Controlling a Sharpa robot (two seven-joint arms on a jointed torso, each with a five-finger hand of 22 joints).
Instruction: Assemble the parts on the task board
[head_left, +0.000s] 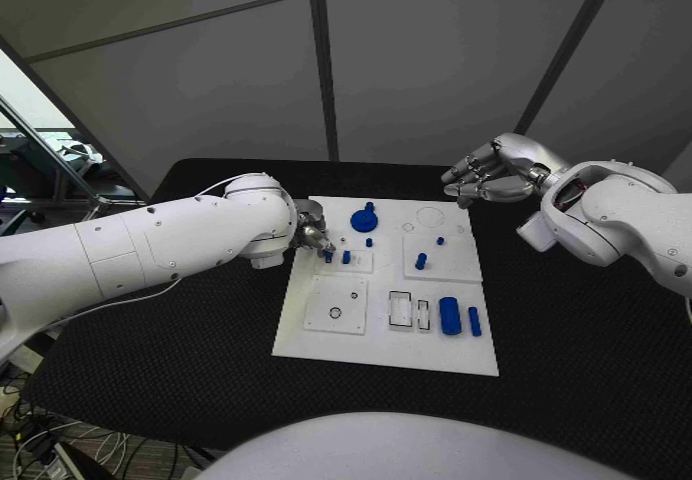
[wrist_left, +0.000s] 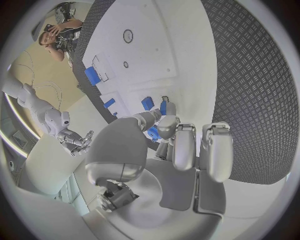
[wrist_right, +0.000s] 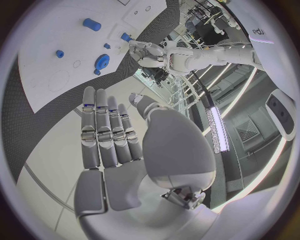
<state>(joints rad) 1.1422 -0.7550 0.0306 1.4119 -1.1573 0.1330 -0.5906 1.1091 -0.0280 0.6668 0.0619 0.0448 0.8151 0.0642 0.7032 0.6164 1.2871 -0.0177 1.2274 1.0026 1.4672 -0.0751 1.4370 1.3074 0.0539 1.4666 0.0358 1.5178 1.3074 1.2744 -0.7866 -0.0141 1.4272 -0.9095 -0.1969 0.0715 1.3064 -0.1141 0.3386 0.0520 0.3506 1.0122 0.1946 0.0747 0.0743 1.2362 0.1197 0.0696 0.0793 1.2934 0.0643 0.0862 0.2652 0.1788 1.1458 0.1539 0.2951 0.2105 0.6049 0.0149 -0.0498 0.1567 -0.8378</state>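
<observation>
The white task board (head_left: 335, 340) lies in the middle of the table. My left hand (head_left: 313, 236) is at the board's left edge, its fingertips down on a small blue peg (head_left: 329, 257). In the left wrist view the thumb and a finger pinch that peg (wrist_left: 154, 132), with two more pegs (wrist_left: 147, 103) just beyond. A blue gear (head_left: 365, 220) stands at the board's far side, also seen from the right wrist as the gear (wrist_right: 102, 61). My right hand (head_left: 490, 170) hovers beyond the board's far right corner, its fingers (wrist_right: 106, 130) straight and holding nothing.
Other blue pegs (head_left: 421, 261) stand in the board's right half. A thick blue cylinder (head_left: 450, 315) and a thin one (head_left: 473, 320) lie near the front right. A white block with a round hole (head_left: 336, 305) sits front left. Black table (head_left: 173, 330) surrounds the board.
</observation>
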